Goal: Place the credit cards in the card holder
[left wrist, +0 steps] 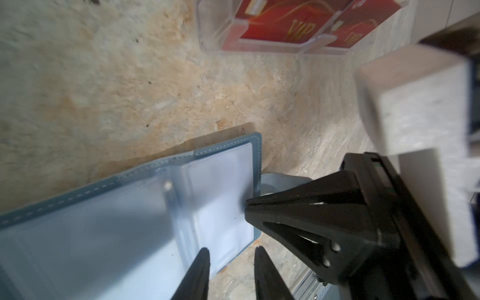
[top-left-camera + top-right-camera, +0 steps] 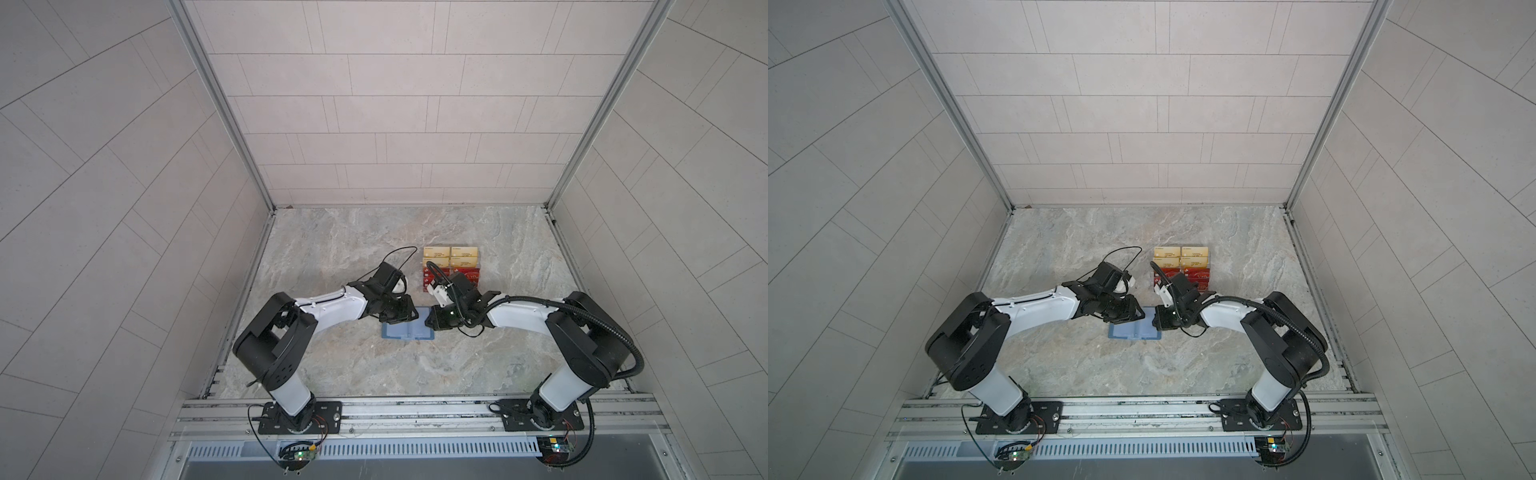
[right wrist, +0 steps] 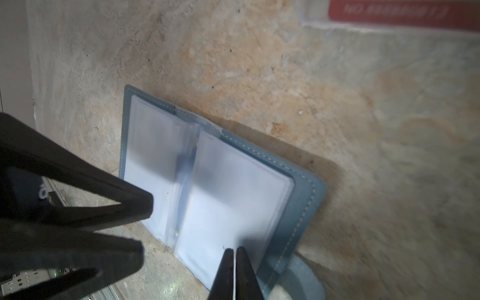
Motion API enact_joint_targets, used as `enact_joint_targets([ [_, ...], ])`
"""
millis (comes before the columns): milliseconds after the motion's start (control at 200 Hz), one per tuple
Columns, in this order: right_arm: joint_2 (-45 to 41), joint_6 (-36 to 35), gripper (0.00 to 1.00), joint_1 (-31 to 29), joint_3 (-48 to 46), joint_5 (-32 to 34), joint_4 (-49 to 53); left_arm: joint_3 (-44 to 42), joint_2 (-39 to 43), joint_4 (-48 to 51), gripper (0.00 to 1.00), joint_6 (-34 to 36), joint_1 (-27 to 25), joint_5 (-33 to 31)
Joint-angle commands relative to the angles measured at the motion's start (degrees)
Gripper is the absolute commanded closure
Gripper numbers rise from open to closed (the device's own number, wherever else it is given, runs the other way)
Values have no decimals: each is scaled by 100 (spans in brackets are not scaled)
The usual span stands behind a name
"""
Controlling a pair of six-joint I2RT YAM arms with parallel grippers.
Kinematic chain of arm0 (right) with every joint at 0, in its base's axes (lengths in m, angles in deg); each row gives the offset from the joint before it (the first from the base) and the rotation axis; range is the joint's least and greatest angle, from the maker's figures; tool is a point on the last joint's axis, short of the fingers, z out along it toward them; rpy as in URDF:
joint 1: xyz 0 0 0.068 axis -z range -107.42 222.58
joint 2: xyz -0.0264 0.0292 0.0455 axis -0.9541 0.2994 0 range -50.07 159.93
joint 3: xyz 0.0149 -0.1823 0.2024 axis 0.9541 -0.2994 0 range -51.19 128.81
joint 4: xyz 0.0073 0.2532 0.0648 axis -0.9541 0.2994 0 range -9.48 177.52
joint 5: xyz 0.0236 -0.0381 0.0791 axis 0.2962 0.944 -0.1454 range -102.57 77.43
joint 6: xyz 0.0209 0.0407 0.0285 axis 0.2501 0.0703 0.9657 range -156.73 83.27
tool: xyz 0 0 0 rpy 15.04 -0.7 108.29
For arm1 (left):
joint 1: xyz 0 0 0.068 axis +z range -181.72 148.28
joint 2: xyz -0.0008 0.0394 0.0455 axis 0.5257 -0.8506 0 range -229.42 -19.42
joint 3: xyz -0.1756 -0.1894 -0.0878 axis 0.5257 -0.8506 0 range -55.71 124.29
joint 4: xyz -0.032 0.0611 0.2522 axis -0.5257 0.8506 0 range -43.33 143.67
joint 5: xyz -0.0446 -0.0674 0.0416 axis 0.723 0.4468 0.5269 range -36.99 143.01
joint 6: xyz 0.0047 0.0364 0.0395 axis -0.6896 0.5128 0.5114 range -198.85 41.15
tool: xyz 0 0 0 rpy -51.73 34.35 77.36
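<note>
Left gripper: I see the 2 fingers apart, nothing between them, tips low over the card holder's near edge by the spine, one finger overlapping a clear sleeve.

Card holder: open flat on the worktop between the 2 arms in both top views, blue cover down, pale sleeves up, all looking empty. Its snap tab sticks out on the right-arm side.

Right gripper: fingers pressed together, tip down at the outer edge of the right-hand sleeve page. There is a thin pale line between the fingers; I cannot tell whether that is a sleeve edge.

Credit cards: red, gold VIP print, in the front row of the clear rack, behind and right of the card holder. Gold cards fill the 2 rows behind them.
</note>
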Motion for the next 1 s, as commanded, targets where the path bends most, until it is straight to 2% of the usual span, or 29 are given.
enact_joint_targets([
  [0,-12,4,91,4,-5,146,62,90,-131,-143,65,38,5,205],
  [330,55,-15,92,-4,3,154,130,48,-385,-304,63,37,71,206],
  [996,147,-28,92,4,112,119,148,-83,-593,-932,64,-147,145,718],
])
